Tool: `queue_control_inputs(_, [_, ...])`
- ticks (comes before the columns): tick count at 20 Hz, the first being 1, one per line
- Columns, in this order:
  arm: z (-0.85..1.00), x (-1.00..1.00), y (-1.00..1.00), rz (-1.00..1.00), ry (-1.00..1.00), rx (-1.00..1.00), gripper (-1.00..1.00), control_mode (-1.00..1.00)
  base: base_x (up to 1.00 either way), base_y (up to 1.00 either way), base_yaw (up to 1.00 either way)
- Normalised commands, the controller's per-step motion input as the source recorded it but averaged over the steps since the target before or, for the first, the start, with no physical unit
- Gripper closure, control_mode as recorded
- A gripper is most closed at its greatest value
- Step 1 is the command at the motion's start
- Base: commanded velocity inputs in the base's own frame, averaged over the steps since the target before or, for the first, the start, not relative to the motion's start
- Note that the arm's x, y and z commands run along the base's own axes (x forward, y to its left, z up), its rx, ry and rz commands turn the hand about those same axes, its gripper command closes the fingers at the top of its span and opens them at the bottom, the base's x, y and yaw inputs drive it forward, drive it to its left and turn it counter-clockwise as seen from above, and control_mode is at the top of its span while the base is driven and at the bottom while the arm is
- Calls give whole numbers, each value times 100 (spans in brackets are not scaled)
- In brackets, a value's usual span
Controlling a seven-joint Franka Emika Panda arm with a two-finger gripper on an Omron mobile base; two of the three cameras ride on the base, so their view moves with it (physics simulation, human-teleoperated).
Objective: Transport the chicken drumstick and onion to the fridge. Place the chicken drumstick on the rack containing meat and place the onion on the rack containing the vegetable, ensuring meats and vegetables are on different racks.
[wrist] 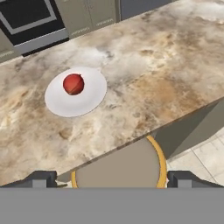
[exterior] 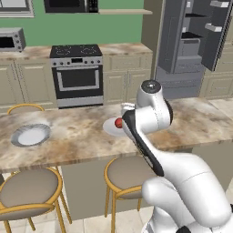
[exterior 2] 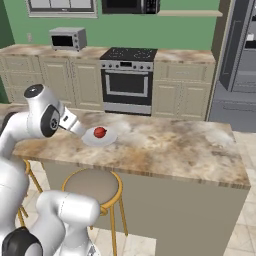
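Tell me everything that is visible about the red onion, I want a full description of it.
The onion is a small, round, glossy red ball with a small dark tip at its upper right edge in the hand view. It looks whole and unpeeled. It sits on a flat white plate, a little off the plate's middle, and the plate lies on the marbled brown countertop of the island. Only the plate touches it. The open gripper is apart from it, back over a stool at the counter's edge.

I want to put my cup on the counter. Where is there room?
Free: the marble counter right of the white plate holding the onion, and between that plate and the empty plate. Nothing looks crowded.
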Motion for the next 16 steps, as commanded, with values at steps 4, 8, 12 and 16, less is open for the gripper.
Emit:
queue_control_inputs(4, [-1,47,0,0,1,3,-100,-100,0,0,0])
queue_control_inputs(8, [-16,55,0,0,9,9,-100,-100,0,0,0])
queue_control_inputs(12, [-19,50,0,0,9,9,-100,-100,0,0,0])
queue_control_inputs(16, [-27,40,0,0,6,2,-100,-100,0,0,0])
